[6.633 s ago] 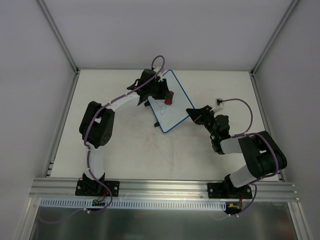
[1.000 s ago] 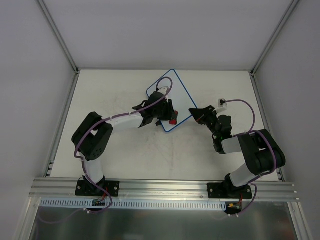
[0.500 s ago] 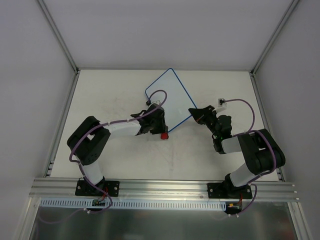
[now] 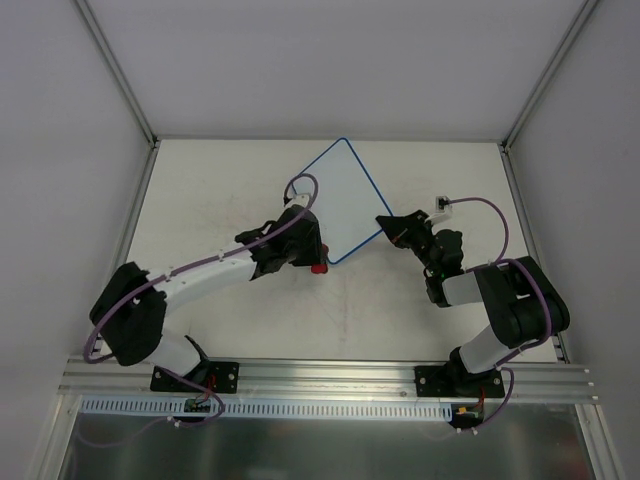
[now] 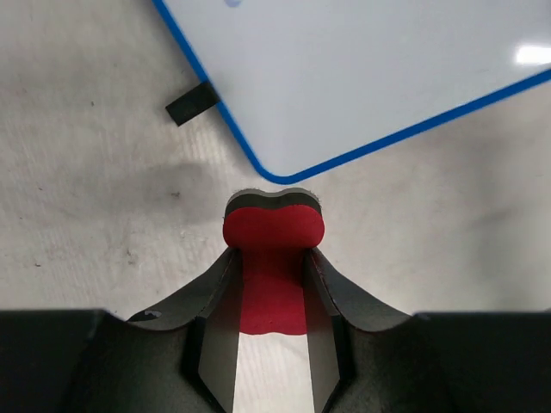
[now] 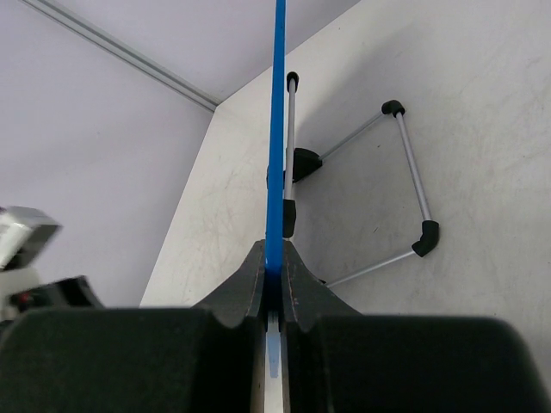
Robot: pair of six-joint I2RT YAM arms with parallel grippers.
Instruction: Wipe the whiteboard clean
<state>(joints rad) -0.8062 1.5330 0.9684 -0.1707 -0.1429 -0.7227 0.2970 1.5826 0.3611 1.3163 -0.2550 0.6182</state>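
The whiteboard lies at the table's back centre, white with a thin blue rim, with no marks that I can see. Its near corner fills the top of the left wrist view, a black tab on its edge. My left gripper is shut on the red bone-shaped eraser, just off the board's near corner, over bare table. My right gripper is shut on the board's right corner; the blue rim runs edge-on between its fingers.
The board's folding wire stand with black tips shows under it in the right wrist view. White walls close the back and sides. An aluminium rail runs along the near edge by the arm bases.
My left gripper swept the eraser down across the board and off its near corner onto the table. The scribbles seen earlier are gone. The right gripper has held still.
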